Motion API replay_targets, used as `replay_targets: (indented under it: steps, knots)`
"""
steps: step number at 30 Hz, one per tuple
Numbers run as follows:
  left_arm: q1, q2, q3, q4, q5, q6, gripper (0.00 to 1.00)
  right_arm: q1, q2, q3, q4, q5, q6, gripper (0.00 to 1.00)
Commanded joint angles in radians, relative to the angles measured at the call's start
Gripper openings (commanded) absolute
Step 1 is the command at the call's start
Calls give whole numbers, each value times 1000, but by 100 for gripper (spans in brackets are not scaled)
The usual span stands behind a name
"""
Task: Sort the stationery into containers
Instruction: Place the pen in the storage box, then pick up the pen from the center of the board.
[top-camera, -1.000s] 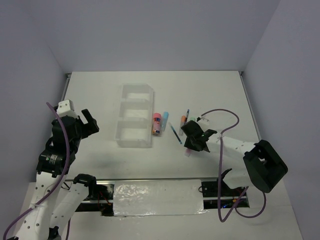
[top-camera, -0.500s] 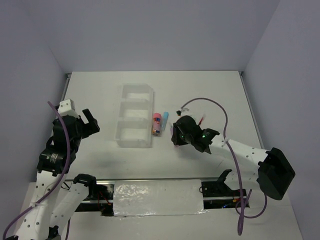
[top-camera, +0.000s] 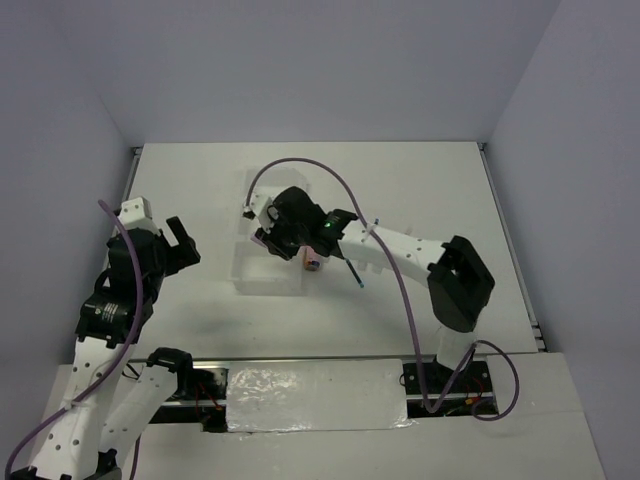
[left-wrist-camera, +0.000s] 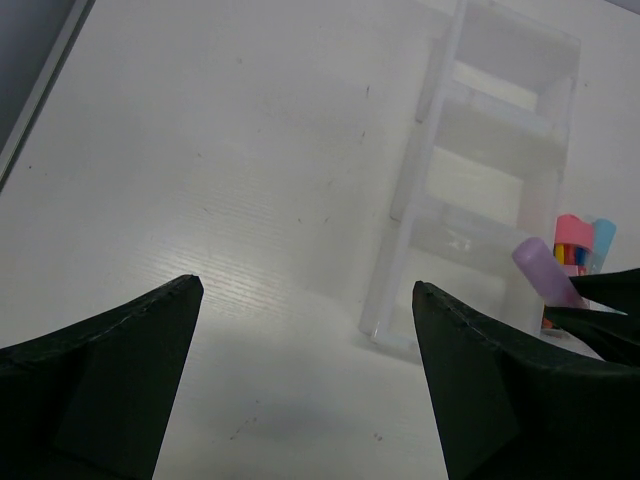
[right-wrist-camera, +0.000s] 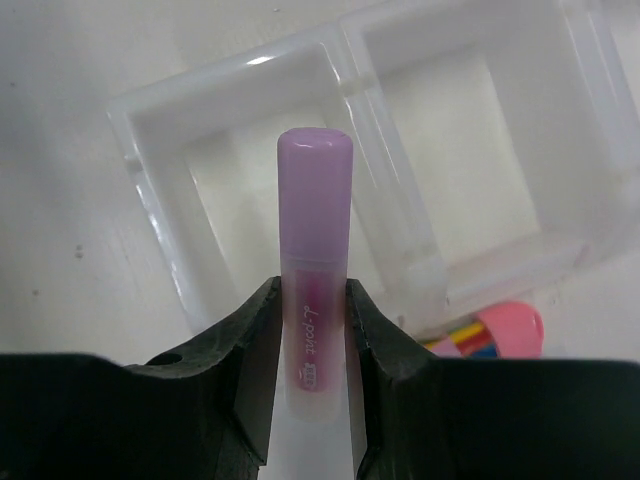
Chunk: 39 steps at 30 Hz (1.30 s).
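Observation:
My right gripper (top-camera: 264, 238) is shut on a purple highlighter (right-wrist-camera: 314, 220), gripping its barrel with the cap pointing forward. It holds it above the near end compartment of the translucent three-compartment tray (top-camera: 270, 185), whose rim shows in the right wrist view (right-wrist-camera: 150, 170). The highlighter's tip also shows in the left wrist view (left-wrist-camera: 540, 268). A pink tube with coloured stripes and a thin blue pen (top-camera: 353, 271) lie right of the tray. My left gripper (top-camera: 176, 246) is open and empty, left of the tray (left-wrist-camera: 480, 180). The compartments I can see look empty.
The right arm stretches across the stationery pile and hides most of it. In the left wrist view a pink tube with coloured stripes and a blue highlighter (left-wrist-camera: 603, 238) lie beside the tray. Grey walls close in the table at the back and sides.
My right arm has swung left from the stationery pile to above the tray, carrying the purple highlighter. The left arm has not moved.

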Motion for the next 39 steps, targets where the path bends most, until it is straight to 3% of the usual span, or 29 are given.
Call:
replay_targets:
  steps: [1, 5, 6, 8, 10, 11, 12, 14, 16, 17, 19, 20, 21, 25, 26, 27, 39]
  knots:
    - [-2, 6, 8, 51, 6, 20, 99, 4, 83, 117, -69, -63, -134, 28]
    - [-2, 9, 6, 52, 13, 23, 99, 18, 183, 228, -139, -90, -146, 35]
    - [-2, 12, 8, 52, 15, 25, 99, 21, 191, 240, -143, -94, -142, 46]
    - [-2, 13, 6, 57, 19, 28, 99, 27, 183, 219, -123, -113, -131, 59]
    - [-4, 15, 6, 58, 24, 28, 99, 27, 139, 188, -72, -136, -105, 89]
    - [-2, 15, 6, 58, 26, 31, 99, 27, 118, 151, -52, -130, -82, 97]
    - [-2, 20, 8, 60, 29, 29, 99, 24, 96, 133, -34, -111, -62, 99]
    - [-2, 23, 8, 57, 30, 29, 99, 13, 10, 67, 23, -46, -18, 99]
    - [-4, 23, 9, 55, 27, 29, 99, -42, -65, 4, 67, 93, 105, 99]
    - [-4, 15, 9, 57, 29, 29, 99, -76, -143, -55, 92, 147, 240, 99]
    - [-4, 9, 5, 58, 33, 29, 99, -200, -198, -93, -4, 396, 459, 84]
    - [-4, 4, 5, 61, 35, 31, 99, -249, -226, -119, -53, 446, 634, 81]
    - [-4, 3, 3, 64, 35, 32, 99, -333, -232, -133, -89, 469, 675, 81]
    - [-4, 6, 6, 58, 35, 31, 99, -442, -248, -220, -149, 584, 737, 68]
    - [-4, 1, 6, 57, 33, 29, 99, -461, -243, -248, -149, 586, 745, 52]
    - [-4, 0, 5, 58, 33, 29, 99, -499, -231, -258, -144, 581, 745, 49]
    - [-4, 3, 3, 63, 44, 34, 99, -564, -96, -344, -65, 477, 792, 52]
